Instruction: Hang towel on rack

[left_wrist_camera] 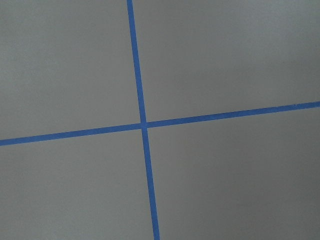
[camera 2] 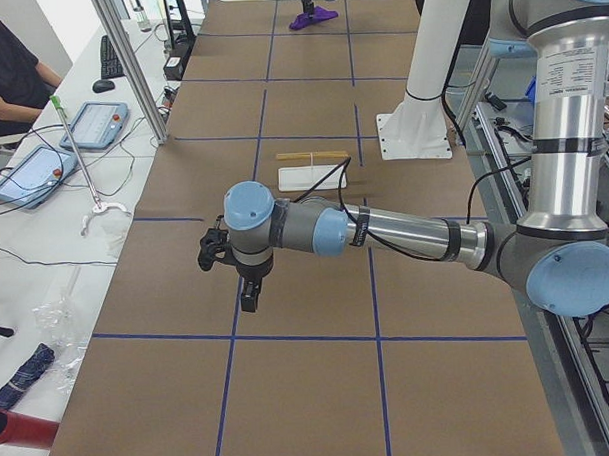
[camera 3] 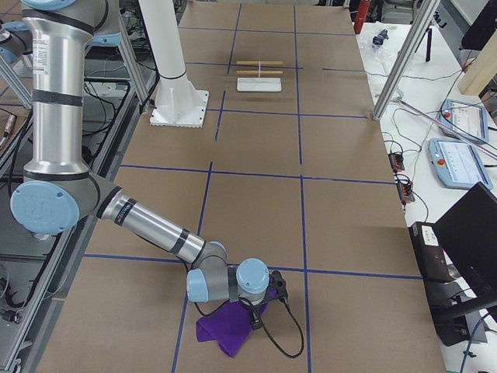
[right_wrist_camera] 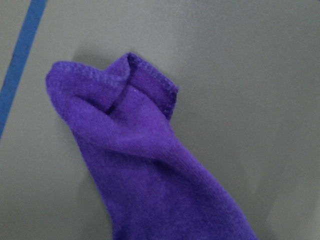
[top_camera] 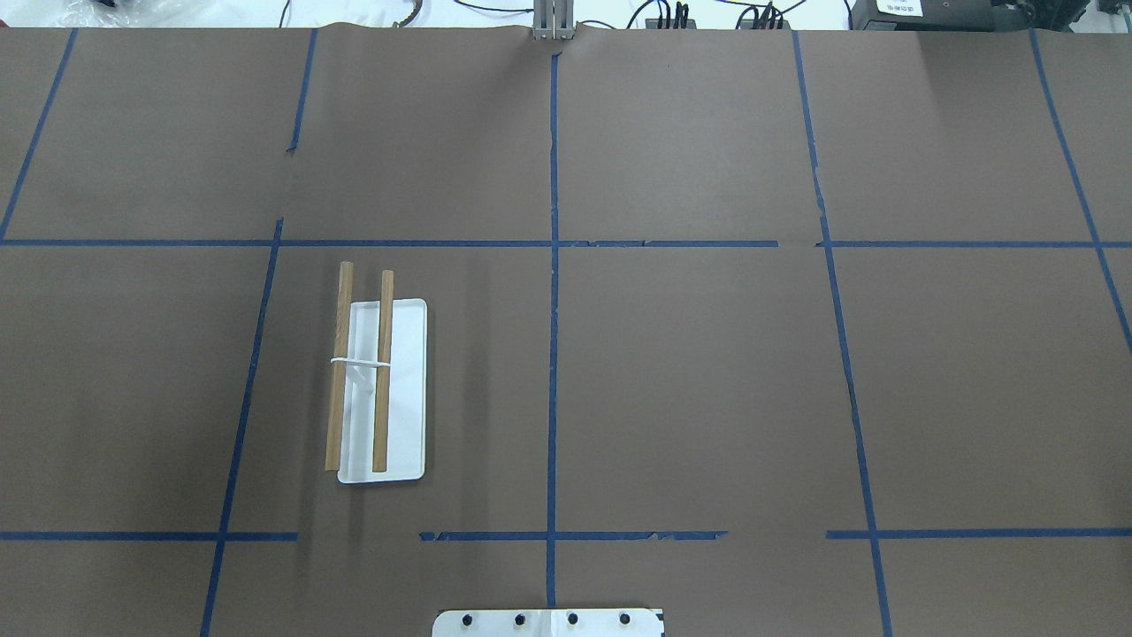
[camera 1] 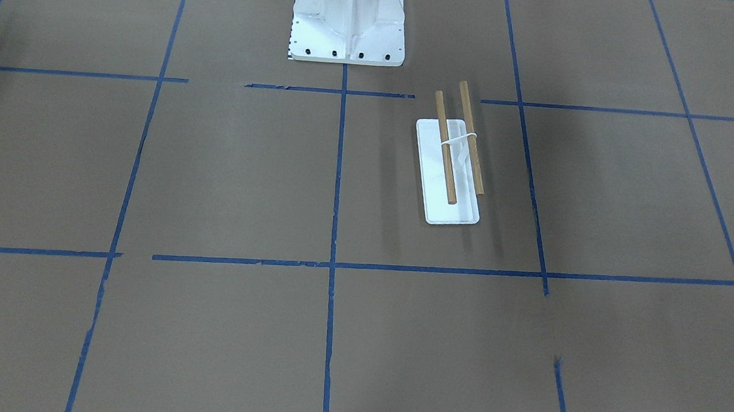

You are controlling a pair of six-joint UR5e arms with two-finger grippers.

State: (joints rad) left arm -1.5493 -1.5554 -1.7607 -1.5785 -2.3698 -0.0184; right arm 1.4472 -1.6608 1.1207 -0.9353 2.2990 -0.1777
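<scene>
Exterior right: the right tool (camera 3: 251, 315) is hanging over the towel (camera 3: 221, 330); its grip, and that of the left tool (camera 2: 249, 295), I cannot tell.

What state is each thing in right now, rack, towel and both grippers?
rack: upright, both rods bare.
towel: bunched on the table, far from the rack.
left gripper: above bare table; open or shut, cannot tell.
right gripper: at the towel; open or shut, cannot tell.

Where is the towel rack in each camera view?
Front-facing: rack right of centre.
Overhead: rack left of centre.
Exterior left: rack upper centre.
Exterior right: rack top centre.
Left wrist: absent.
Right wrist: absent.
Landmark: white robot pedestal, near it in exterior views.
</scene>
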